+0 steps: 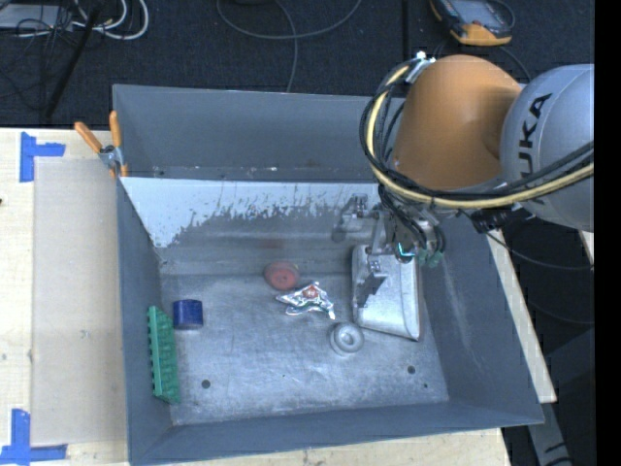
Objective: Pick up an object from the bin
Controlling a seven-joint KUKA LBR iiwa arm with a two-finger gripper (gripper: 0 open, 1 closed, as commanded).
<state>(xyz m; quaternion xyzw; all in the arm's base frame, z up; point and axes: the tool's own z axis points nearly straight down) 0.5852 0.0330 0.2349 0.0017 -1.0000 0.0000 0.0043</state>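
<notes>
Where the arm comes down into the bin [243, 139], the gripper [370, 282] stands right of the red disc [281, 277], low over the far end of a silvery wedge-shaped piece [398, 311]; whether the gripper is parted or closed cannot be told; the piece lies right of the disc, its long axis running from the far wall toward the near wall, broader end pointing nearward; a crumpled foil scrap [309, 301] lies just right of the disc and nearer; a round silver cap [345, 338] sits further right and nearer again; a blue cylinder [187, 313] and a green comb-like strip [163, 352] lie well left of the disc.
</notes>
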